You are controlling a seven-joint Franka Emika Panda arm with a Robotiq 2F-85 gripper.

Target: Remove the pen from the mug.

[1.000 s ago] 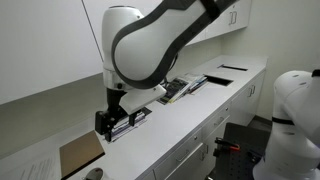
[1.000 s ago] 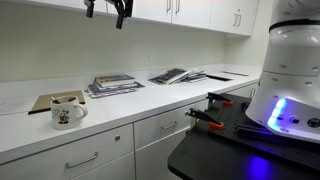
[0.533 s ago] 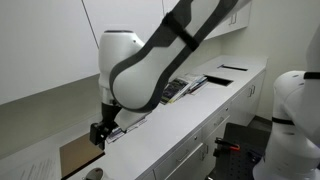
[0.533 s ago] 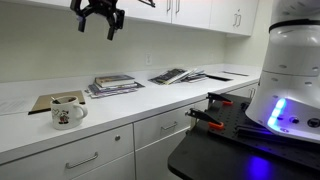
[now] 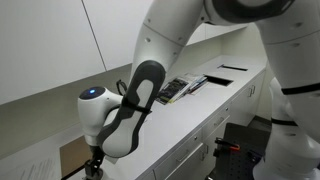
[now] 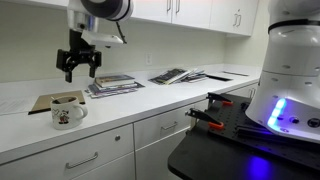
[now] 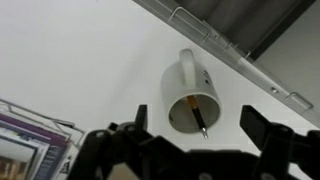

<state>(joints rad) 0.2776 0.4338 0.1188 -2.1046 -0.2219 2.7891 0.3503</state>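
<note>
The mug [image 6: 67, 112] is a small white cup with a handle, standing on the white counter next to a brown square board [image 6: 42, 101]. A dark pen with an orange end [image 7: 198, 112] leans inside it, seen from above in the wrist view, where the mug [image 7: 185, 92] lies between my fingers. My gripper [image 6: 78, 68] hangs open and empty above the mug, well clear of its rim. In the wrist view the gripper [image 7: 200, 125] is open with the pen tip centred between the fingers. In an exterior view the gripper [image 5: 95, 160] is low at the counter's near end.
Flat stacks of books and magazines lie on the counter beyond the mug, with more further along [image 6: 180, 75]. Wall cabinets hang above. A white machine [image 6: 295, 70] and a dark table with red-handled tools [image 6: 205, 118] stand beside the counter.
My gripper has come down from cabinet height and moved sideways until it hangs over the mug. The mug and pen have not moved.
</note>
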